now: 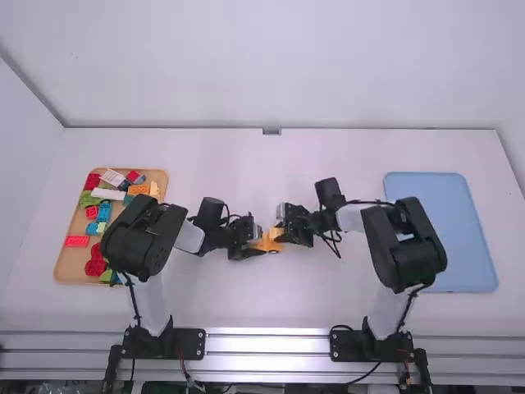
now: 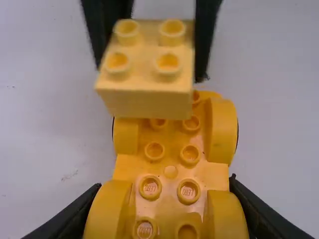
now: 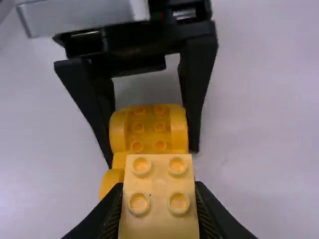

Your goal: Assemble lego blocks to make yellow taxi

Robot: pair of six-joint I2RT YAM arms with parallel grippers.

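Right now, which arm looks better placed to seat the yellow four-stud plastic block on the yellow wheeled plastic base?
Right, probably: the right gripper holds the block, studs up, near one end of the base. The left gripper clamps the base's sides, so seems suited to steadying it.

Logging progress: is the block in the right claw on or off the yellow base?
Off: the right claw holds the block above the base, which the left claw grips.
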